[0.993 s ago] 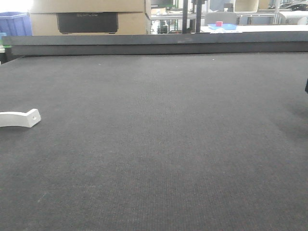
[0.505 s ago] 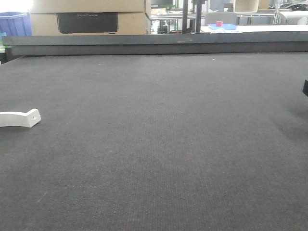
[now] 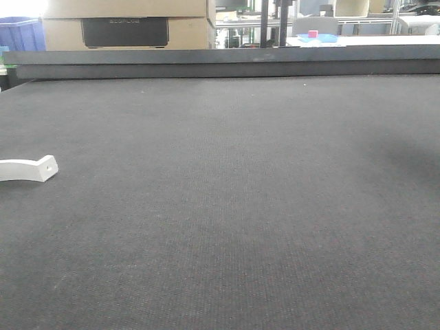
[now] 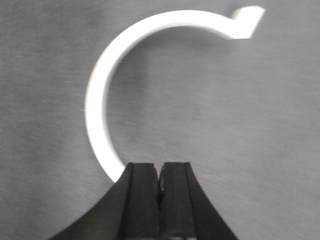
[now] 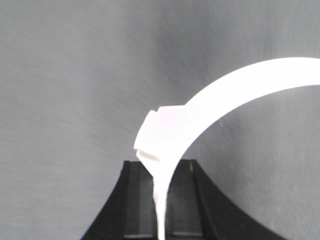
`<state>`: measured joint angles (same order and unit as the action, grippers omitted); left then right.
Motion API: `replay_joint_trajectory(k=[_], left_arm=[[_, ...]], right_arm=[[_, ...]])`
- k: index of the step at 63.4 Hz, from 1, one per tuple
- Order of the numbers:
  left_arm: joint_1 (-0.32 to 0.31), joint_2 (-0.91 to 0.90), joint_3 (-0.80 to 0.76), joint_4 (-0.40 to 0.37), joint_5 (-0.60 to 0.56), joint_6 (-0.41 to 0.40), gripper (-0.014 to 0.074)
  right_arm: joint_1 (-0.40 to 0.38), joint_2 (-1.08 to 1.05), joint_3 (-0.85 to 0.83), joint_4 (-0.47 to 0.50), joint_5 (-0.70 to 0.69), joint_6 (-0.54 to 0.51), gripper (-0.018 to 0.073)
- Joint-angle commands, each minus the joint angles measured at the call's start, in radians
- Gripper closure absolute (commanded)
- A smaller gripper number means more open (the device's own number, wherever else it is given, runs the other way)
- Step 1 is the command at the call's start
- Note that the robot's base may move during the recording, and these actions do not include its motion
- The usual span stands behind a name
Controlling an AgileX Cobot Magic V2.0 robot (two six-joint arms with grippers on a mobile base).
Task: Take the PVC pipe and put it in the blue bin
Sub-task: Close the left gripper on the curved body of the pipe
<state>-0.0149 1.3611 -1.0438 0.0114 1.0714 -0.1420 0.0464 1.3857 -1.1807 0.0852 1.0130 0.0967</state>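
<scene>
Currently: right gripper point(image 5: 161, 170), jaws clamped on white curved PVC strip point(image 5: 240, 85); left gripper point(image 4: 160, 172), jaws pressed together, empty, beside white C-shaped piece point(image 4: 97, 100) on dark mat point(image 4: 225, 130)

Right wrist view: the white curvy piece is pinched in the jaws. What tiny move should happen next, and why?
Probably carry it toward the bin with the jaws shut. The right gripper pinches the white curved piece by its thin end, and only dark mat shows beneath, no bin, so opening now would likely drop it.
</scene>
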Motion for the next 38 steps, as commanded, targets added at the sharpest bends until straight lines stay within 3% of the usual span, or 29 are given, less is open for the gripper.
replay_joint_trajectory(k=[1, 15, 29, 38], left_arm=[[0.035, 0.042, -0.009, 0.004, -0.044, 0.041, 0.0707], [0.090, 0.122, -0.009, 0.004, -0.134, 0.123, 0.0689], [0.090, 0.176, -0.009, 0.004, -0.145, 0.142, 0.0393], [0.090, 0.221, -0.007, 0.013, -0.144, 0.142, 0.0331]], right_arm=[[0.007, -0.036, -0.016, 0.005, -0.006, -0.011, 0.0728], [0.007, -0.048, -0.016, 0.012, -0.006, -0.011, 0.0728], [0.007, -0.048, -0.016, 0.012, -0.019, -0.011, 0.0728], [0.007, -0.048, -0.016, 0.012, -0.019, -0.011, 0.0728]])
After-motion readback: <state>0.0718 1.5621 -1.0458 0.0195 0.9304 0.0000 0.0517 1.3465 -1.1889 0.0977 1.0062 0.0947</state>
